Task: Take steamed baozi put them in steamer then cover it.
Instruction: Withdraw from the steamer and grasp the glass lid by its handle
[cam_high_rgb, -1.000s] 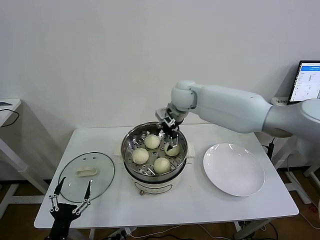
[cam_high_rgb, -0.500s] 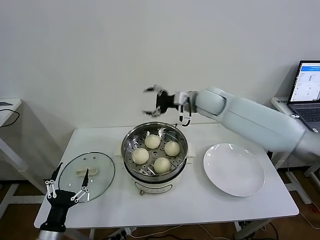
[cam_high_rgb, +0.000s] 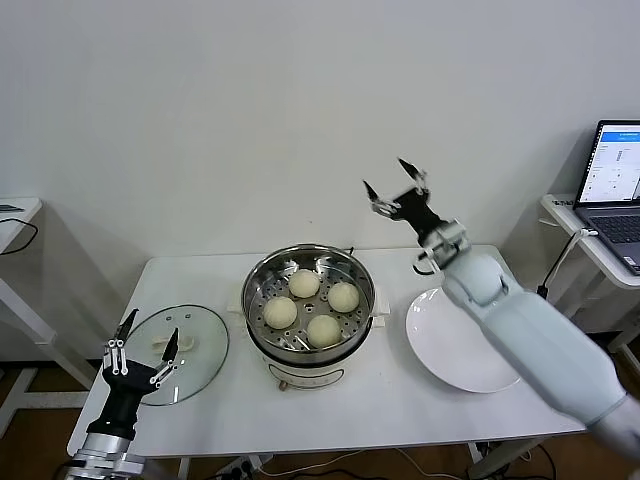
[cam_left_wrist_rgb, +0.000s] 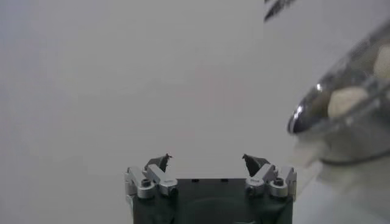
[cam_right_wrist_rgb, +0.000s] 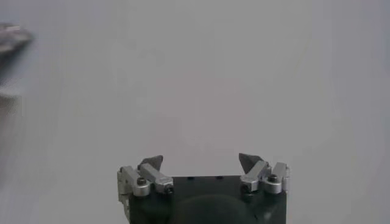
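Observation:
The steamer (cam_high_rgb: 258, 290) stands mid-table on its cream base. Four baozi lie on its perforated tray, among them a back one (cam_high_rgb: 305, 283) and a front one (cam_high_rgb: 323, 329). The glass cover (cam_high_rgb: 205, 355) with its cream handle (cam_high_rgb: 171, 345) lies flat on the table left of the steamer. My right gripper (cam_high_rgb: 397, 189) is open and empty, raised high, up and to the right of the steamer, fingers pointing up. My left gripper (cam_high_rgb: 143, 349) is open and empty at the table's front left, over the cover's near edge. The left wrist view shows the steamer's rim (cam_left_wrist_rgb: 317, 112) off to one side.
A flat white plate (cam_high_rgb: 467, 338) lies right of the steamer. A laptop (cam_high_rgb: 612, 180) stands on a side table at the far right. Another table edge (cam_high_rgb: 15, 215) shows at the far left. A white wall is behind.
My right gripper released the last baozi into the steamer, rose, and swung up and right, away from the pot. My left gripper rose and moved over the cover's near edge.

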